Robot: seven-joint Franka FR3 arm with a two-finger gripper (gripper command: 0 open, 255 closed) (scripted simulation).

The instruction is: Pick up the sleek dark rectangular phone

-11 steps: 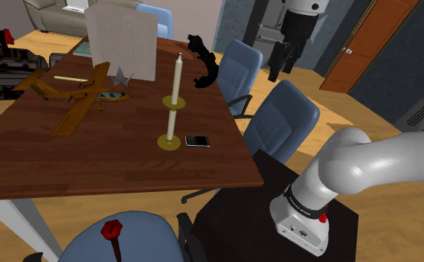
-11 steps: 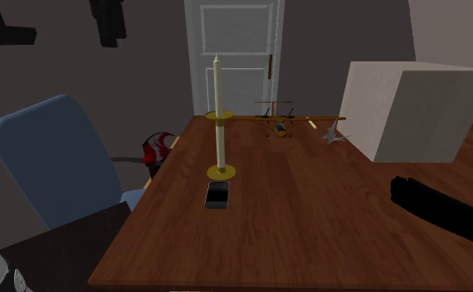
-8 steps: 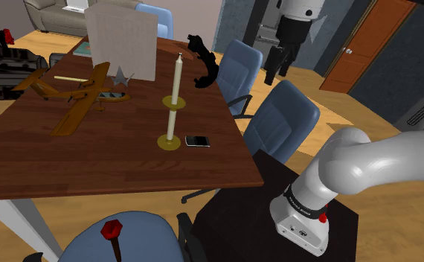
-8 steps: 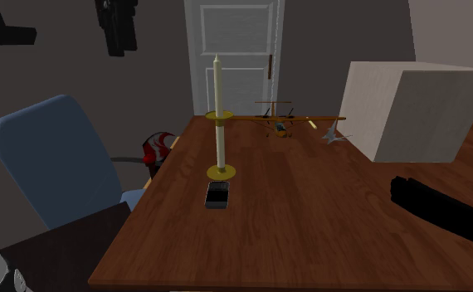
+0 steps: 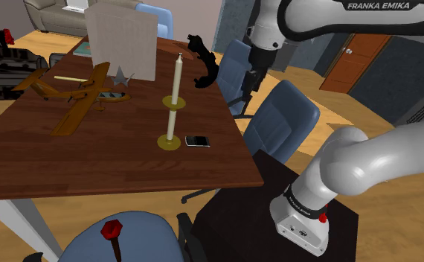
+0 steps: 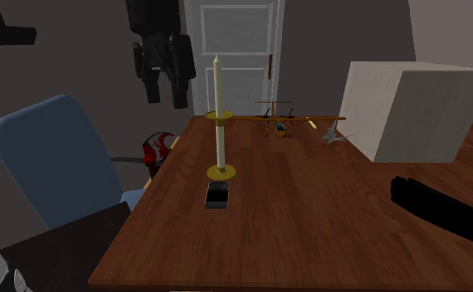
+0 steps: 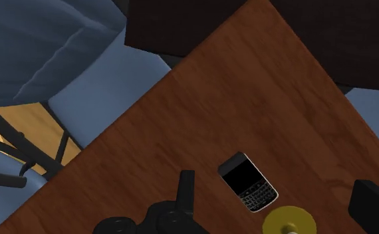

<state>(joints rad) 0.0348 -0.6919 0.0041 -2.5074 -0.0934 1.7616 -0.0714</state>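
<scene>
The dark rectangular phone with a small keypad lies flat on the brown wooden surface. It is close to the long edge facing the blue padded chairs and just beside the round brass holder of a tall cream candle. Toward the stand the wood around it is bare; on the holder side the upright candle crowds the room above. The black gripper hangs high over the table, inside that edge and well apart from the phone, its fingers spread and clasping nothing. In the wrist view the holder is cut off by the frame, and black shapes near the phone cannot be made out.
</scene>
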